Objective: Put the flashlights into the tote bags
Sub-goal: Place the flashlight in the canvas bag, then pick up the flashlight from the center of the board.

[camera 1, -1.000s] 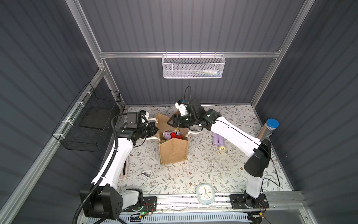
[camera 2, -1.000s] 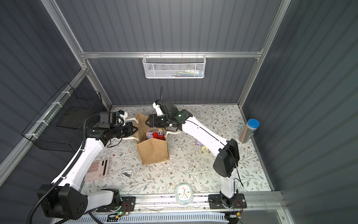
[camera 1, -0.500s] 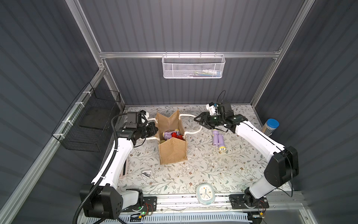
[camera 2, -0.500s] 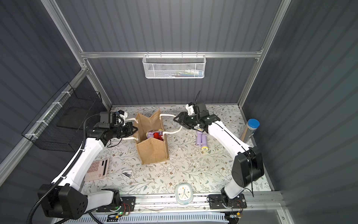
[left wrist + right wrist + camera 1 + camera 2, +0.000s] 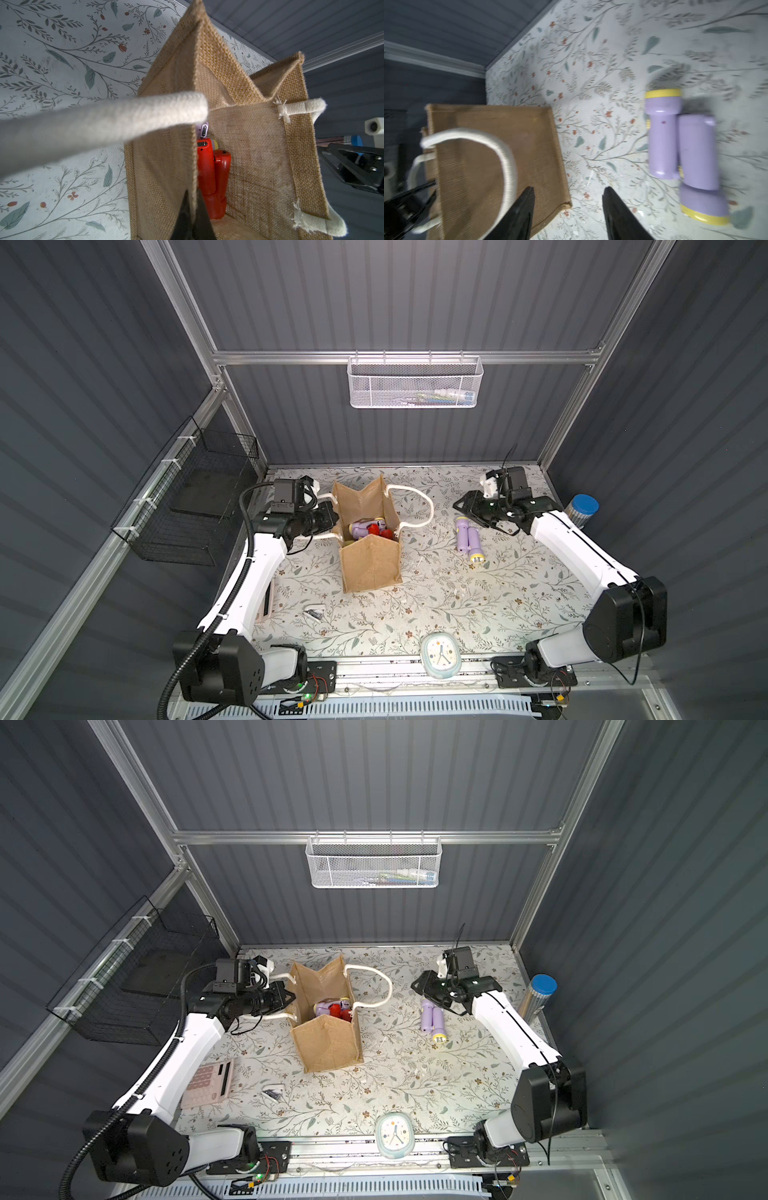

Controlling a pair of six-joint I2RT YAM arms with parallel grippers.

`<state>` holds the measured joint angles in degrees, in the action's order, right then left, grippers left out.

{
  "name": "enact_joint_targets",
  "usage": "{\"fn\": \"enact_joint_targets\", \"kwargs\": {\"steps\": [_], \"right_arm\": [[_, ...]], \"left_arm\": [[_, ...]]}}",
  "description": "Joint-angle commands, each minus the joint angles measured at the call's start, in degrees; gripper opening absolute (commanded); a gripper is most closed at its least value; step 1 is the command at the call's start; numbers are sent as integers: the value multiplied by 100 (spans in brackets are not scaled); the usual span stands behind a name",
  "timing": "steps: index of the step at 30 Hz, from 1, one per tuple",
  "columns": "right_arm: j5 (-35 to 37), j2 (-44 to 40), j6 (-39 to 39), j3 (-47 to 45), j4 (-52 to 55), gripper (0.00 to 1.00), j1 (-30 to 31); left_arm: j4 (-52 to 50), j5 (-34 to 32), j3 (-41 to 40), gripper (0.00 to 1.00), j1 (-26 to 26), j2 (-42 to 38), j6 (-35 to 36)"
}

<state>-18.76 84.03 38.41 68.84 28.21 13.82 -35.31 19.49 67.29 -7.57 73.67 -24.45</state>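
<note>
Two lavender plastic flashlights with yellow heads point(image 5: 460, 535) were laid side by side on the floral table point(image 5: 457, 605). Their long axes were parallel and the heads were pointed oppositely, one toward the robot and one away. The upright tan burlap tote bag point(image 5: 372, 568), with red flashlights point(image 5: 207, 172) inside, was pinched at its rim by the closed left gripper point(image 5: 192, 216). The right gripper point(image 5: 568, 207) was parted and empty, near the pair.

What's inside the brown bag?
Inside the tote bag lie red flashlights and a lavender flashlight with a yellow head. The bag's walls and the top flashlights cover whatever lies underneath, so the full count cannot be told.
</note>
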Motion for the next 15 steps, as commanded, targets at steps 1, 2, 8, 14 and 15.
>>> {"fn": "enact_joint_targets", "kwargs": {"steps": [1, 2, 8, 14, 15], "right_arm": [[810, 171, -274, -229, 361, 54, -29], [868, 248, -308, -249, 387, 53, -29], [1510, 801, -587, -191, 503, 50, 183], [1867, 1414, -717, 45, 629, 50, 341], [1924, 1501, -745, 73, 627, 50, 368]], "left_arm": [[-60, -20, 197, 0, -15, 51, 107], [-57, -15, 197, 0, -13, 41, 99], [-84, -19, 177, 0, -10, 52, 107], [-114, -241, 127, 0, -8, 10, 115], [-132, -264, 127, 0, -8, -1, 124]]}}
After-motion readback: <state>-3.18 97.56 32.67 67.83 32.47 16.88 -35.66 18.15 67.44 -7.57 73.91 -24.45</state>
